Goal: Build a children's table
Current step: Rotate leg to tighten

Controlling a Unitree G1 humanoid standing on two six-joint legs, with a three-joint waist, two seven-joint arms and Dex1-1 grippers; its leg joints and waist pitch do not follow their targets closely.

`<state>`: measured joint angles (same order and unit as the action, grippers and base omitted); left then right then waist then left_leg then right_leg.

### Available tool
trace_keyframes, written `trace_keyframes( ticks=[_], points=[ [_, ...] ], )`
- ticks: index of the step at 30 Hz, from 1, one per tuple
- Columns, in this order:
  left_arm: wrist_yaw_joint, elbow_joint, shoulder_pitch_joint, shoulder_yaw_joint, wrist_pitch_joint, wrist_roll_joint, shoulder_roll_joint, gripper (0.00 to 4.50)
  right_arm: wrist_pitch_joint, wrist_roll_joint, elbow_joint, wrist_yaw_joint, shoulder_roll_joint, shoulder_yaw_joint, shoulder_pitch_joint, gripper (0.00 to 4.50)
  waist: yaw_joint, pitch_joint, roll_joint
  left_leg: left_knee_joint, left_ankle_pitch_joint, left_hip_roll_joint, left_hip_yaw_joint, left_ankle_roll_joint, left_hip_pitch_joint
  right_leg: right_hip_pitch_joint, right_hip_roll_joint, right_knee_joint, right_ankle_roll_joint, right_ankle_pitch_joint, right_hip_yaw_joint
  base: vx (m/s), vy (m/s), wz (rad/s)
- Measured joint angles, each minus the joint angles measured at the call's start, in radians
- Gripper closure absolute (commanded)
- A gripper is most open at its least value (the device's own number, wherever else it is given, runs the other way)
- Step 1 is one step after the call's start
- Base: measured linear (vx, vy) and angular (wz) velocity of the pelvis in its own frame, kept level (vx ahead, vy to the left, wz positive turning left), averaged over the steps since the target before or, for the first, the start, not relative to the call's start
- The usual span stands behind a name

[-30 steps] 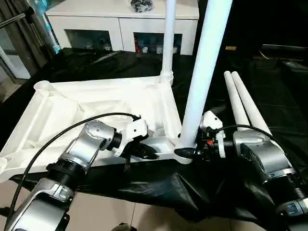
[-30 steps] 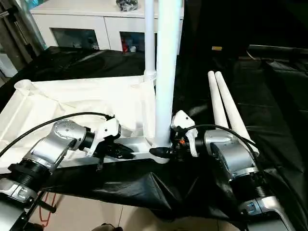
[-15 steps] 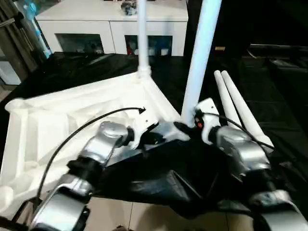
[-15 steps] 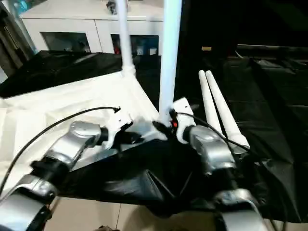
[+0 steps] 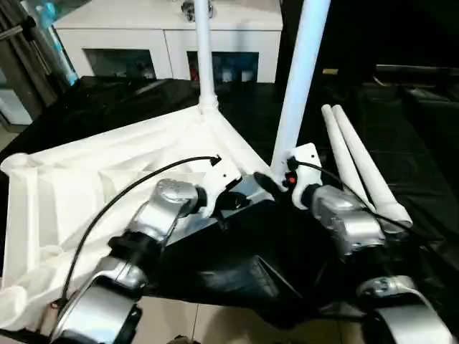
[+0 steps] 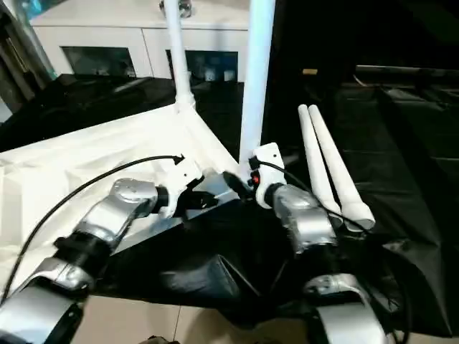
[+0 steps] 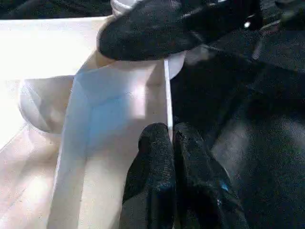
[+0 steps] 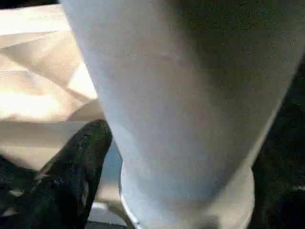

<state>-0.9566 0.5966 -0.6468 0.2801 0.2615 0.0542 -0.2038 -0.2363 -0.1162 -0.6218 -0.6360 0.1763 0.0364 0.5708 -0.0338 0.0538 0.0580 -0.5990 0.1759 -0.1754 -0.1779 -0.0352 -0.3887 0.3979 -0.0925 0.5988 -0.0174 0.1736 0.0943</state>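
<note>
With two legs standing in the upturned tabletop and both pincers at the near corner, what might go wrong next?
1. The left pincer is pinched shut on the thin rim of the white plastic ribbed tabletop; that narrow hold may slip.
2. The right pincer sits at the base of the near tapered white tube leg; a nudge could tilt or unseat the leg if it is not fully home.
3. The two loose white tube legs lie on black sheeting close beside the right arm, which might roll them away.

I see two legs (image 5: 203, 57) (image 5: 299, 79) standing in the tabletop (image 5: 86, 179); two spare legs (image 5: 358, 161) lie right of it, the cabinet (image 5: 168, 32) behind.
</note>
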Motion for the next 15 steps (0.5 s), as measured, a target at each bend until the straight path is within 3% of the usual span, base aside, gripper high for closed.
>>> trace_keyframes(
  ticks=[7, 11, 15],
  points=[
    [-0.192, -0.082, 0.054, 0.033, -0.049, -0.034, -0.079, 4.5, -0.006, -0.048, 0.153, -0.385, 0.183, 0.099, -0.096, 0.51, -0.026, 0.0, 0.0, 0.0, -0.002, 0.0, -0.001, 0.004, -0.002, 0.001, 0.0, -0.002, 0.0, 0.0, 0.0, 0.0, 0.0, 0.0],
    [-0.243, -0.095, 0.06, 0.044, -0.056, -0.044, -0.098, 4.5, -0.037, -0.068, 0.187, -0.482, 0.226, 0.121, -0.106, 0.51, -0.027, 0.0, 0.001, 0.0, -0.001, 0.0, -0.001, 0.002, -0.001, 0.0, 0.0, -0.002, 0.0, 0.0, 0.0, 0.0, 0.0, 0.0],
    [-0.274, -0.101, 0.063, 0.051, -0.062, -0.053, -0.112, 4.5, -0.045, -0.074, 0.196, -0.524, 0.248, 0.132, -0.108, 0.79, -0.026, 0.0, 0.001, 0.0, -0.001, 0.0, -0.001, 0.002, -0.001, -0.001, 0.0, -0.002, 0.0, 0.0, 0.0, 0.0, 0.0, 0.0]
  ],
)
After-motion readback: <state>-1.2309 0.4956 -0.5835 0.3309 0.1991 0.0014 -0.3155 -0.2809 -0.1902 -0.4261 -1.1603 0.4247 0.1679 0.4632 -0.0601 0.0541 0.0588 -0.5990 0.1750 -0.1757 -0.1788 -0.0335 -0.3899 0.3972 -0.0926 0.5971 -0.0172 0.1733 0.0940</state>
